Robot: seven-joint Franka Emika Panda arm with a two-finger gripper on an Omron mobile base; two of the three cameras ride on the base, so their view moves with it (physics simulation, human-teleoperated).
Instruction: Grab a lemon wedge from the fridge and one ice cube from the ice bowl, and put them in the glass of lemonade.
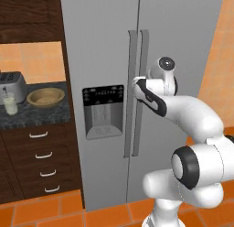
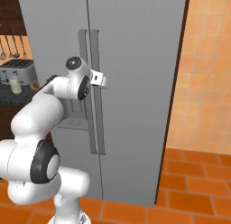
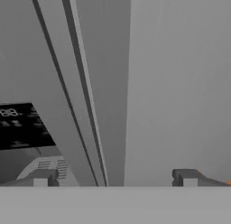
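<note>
Tool (image 3: 115, 178) wide open, empty, at fridge (image 3: 180, 83) handles (image 3: 85, 105)

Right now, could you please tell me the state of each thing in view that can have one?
fridge: both doors shut, handles side by side.
gripper: open, empty, at the fridge handles.
glass of lemonade: upright on the counter, filled with pale drink.
ice bowl: upright on the counter; contents too small to tell.
drawers: shut.
toaster: standing behind the glass.
</note>
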